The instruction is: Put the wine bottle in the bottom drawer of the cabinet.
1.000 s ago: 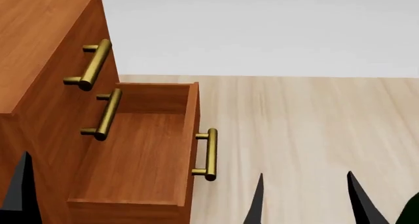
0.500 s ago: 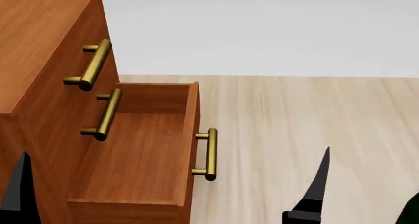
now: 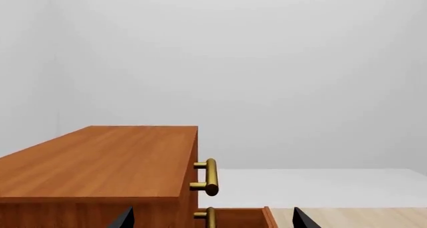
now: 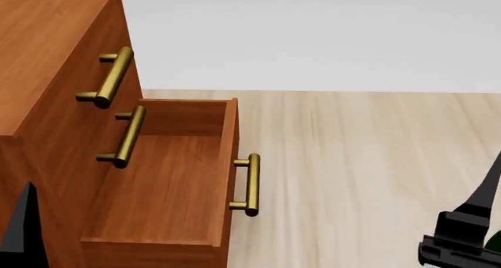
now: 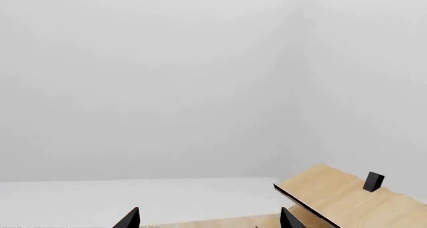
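Right hand point(image 5: 207, 219) fingers spread, empty | bottom drawer point(image 4: 168, 186) open | no writing legible

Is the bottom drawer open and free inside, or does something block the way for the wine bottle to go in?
The bottom drawer is pulled out of the cabinet and looks bare inside. Nothing visible blocks it from above. Only a dark green sliver, probably the wine bottle, shows beside the right gripper.

Cabinet point(image 4: 47, 63) reddish-brown wood; handles point(image 4: 250, 185) brass; floor point(image 4: 368, 151) pale wood grain; grippers point(image 4: 470, 233) black; wall point(image 3: 267, 63) white-grey
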Available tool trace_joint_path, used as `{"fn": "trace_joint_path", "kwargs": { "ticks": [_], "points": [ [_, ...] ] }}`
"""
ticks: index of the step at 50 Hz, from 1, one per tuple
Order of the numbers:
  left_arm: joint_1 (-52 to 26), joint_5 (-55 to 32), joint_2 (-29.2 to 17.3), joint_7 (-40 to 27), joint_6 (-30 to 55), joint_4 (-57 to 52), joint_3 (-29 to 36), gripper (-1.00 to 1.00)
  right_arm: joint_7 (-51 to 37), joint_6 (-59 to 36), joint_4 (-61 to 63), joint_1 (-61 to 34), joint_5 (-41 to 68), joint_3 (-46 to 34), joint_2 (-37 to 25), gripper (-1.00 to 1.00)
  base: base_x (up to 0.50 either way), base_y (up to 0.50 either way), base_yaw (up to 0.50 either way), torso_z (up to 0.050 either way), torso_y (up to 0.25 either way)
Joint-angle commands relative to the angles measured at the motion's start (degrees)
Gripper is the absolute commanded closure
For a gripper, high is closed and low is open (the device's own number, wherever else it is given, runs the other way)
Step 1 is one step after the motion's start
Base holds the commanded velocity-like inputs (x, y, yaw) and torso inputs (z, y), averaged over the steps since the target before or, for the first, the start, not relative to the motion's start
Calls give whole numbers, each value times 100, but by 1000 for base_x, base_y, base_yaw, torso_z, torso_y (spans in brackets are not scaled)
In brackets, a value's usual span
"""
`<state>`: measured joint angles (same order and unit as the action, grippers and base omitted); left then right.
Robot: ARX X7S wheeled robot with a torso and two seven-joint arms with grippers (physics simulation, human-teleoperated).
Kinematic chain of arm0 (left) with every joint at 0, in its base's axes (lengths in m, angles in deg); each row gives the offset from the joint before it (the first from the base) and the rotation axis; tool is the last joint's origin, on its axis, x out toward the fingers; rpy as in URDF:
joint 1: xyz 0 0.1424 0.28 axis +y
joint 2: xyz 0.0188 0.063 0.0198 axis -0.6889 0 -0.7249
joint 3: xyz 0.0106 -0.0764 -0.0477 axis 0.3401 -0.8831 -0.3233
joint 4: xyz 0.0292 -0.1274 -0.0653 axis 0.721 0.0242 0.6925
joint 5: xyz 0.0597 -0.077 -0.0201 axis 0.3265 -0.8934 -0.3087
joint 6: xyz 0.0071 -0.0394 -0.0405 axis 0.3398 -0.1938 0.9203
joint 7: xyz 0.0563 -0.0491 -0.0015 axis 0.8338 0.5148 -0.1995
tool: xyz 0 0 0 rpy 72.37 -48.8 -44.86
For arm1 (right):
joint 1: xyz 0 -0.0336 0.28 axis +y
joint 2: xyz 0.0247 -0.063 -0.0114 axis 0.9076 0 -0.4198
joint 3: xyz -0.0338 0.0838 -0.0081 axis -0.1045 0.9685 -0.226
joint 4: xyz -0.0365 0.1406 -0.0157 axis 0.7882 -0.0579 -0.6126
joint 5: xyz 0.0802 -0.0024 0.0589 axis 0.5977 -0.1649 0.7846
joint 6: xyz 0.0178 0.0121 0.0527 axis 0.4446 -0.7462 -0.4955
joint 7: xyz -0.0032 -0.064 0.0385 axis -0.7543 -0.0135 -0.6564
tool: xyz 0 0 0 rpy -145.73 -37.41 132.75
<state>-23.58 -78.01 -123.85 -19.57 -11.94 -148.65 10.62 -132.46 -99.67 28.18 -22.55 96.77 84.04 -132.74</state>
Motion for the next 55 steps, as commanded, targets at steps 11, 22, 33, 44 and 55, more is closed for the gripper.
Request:
{"fn": "trace_joint_path", "kwargs": {
  "ticks": [11,22,33,44,55],
  "points": [
    [2,15,-2,-6,8,-3,41,-100,241,23,-773,210,71,462,-228,-100,0,0,0,0,0],
    [-27,27,-43,22,-48,10,77,-100,350,-218,-1270,-419,149,46,-295,-100,0,0,0,0,0],
    [-16,-32,-22,23,23,14,-7,-100,574,-123,-1776,-465,104,-70,-109,-100,0,0,0,0,0],
    [225,137,-53,120,-101,72,-29,-100,751,-151,-2190,-759,-59,-316,-58,-100,0,0,0,0,0],
    [303,120,-104,158,-110,113,-126,-100,954,11,-2663,-546,-145,-301,93,-100,0,0,0,0,0]
  ]
}}
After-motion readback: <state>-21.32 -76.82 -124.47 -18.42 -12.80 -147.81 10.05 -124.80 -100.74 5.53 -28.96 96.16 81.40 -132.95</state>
